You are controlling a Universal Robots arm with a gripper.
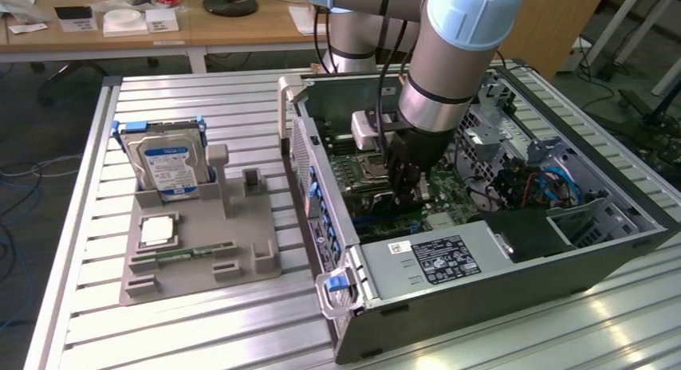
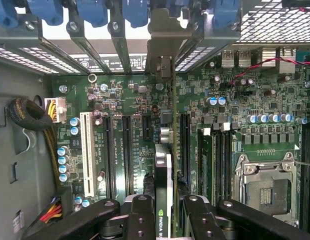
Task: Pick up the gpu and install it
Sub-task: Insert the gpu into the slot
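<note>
The arm's black two-fingered tool (image 2: 165, 210) pinches the thin, dark-faced gpu card (image 2: 164, 175) edge-on above the green motherboard (image 2: 120, 100) inside the open computer case (image 1: 479, 266); picked up, seemingly not yet seated.

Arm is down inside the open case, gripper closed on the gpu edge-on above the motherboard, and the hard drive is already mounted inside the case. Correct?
Not quite: the hard drive stands in the grey holder outside the case, as the exterior view shows. The gripper does hold the gpu over the motherboard.

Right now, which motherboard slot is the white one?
The long white slot, outermost in the row, beside the blue capacitors; the other slots are black.
</note>
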